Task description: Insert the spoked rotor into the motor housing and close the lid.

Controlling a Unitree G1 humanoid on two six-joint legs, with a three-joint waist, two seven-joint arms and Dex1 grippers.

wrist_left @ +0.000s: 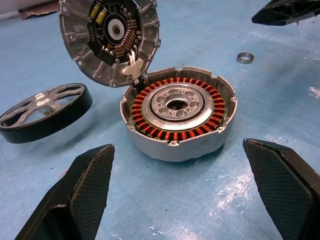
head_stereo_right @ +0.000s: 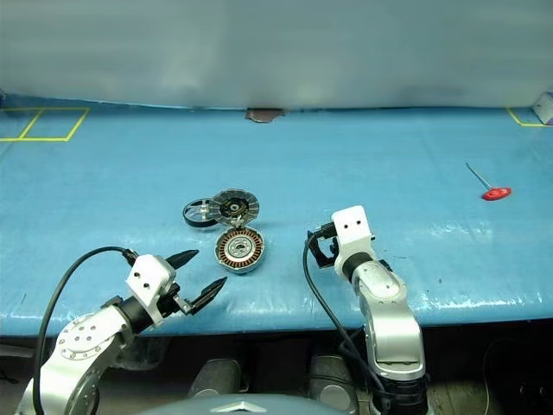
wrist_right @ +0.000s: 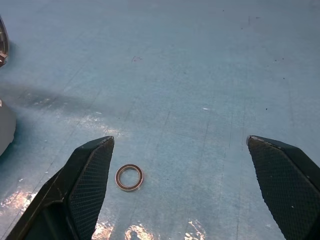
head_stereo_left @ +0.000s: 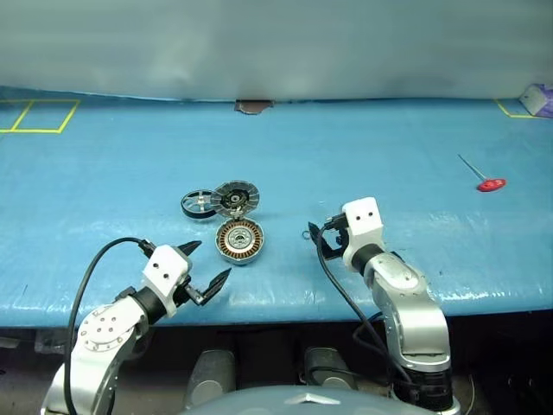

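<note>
The motor housing (head_stereo_left: 239, 239) lies flat on the blue table, its copper windings and silver centre exposed. The lid (head_stereo_left: 235, 199) stands tilted up behind it, circuit side showing, joined to the housing rim by a white connector. The spoked rotor (head_stereo_left: 200, 204) lies flat just left of the lid, apart from the housing (wrist_left: 177, 112). My left gripper (head_stereo_left: 213, 258) is open near the table's front edge, pointing at the housing with nothing between its fingers. My right gripper (wrist_right: 179, 140) is open and empty, to the right of the housing.
A small metal ring (wrist_right: 129, 177) lies on the table close to my right gripper's fingertips. A red-handled tool (head_stereo_left: 491, 183) lies far right. Yellow tape lines (head_stereo_left: 39, 117) mark the far left corner. The table's front edge runs just under both wrists.
</note>
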